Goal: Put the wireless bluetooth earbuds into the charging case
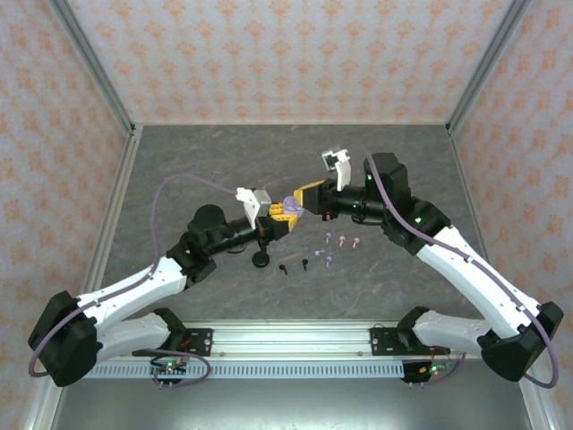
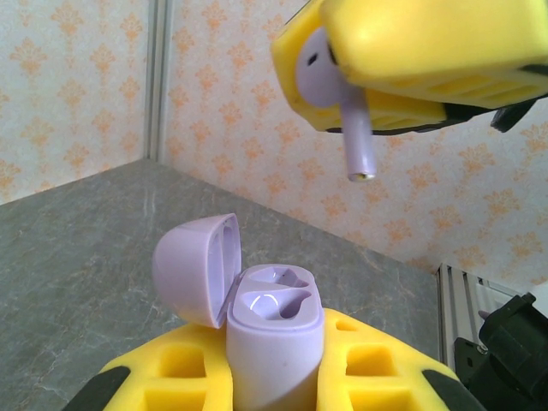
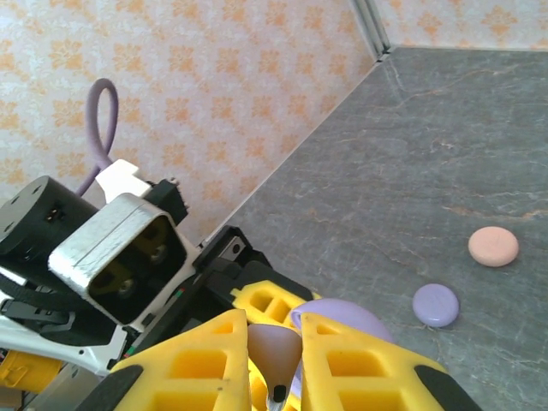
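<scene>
My left gripper (image 2: 274,377) is shut on an upright lilac charging case (image 2: 272,330). Its lid (image 2: 195,267) is hinged open to the left, and both sockets look empty. Above and right of it, my right gripper (image 2: 347,81) is shut on a lilac earbud (image 2: 353,128), whose stem points down, clear of the case. In the right wrist view that earbud (image 3: 276,349) sits between the yellow fingers (image 3: 201,364), with the case lid (image 3: 347,315) just beyond. From above, both grippers (image 1: 285,215) (image 1: 306,199) meet mid-table at the case (image 1: 288,202). Several loose earbuds (image 1: 343,240) lie to the right.
Two black earbuds (image 1: 294,266) and a black round case (image 1: 261,259) lie just in front of the left gripper. A shut pink round case (image 3: 493,247) and a shut lilac one (image 3: 435,305) rest on the grey tabletop (image 1: 224,161). Patterned walls enclose the table.
</scene>
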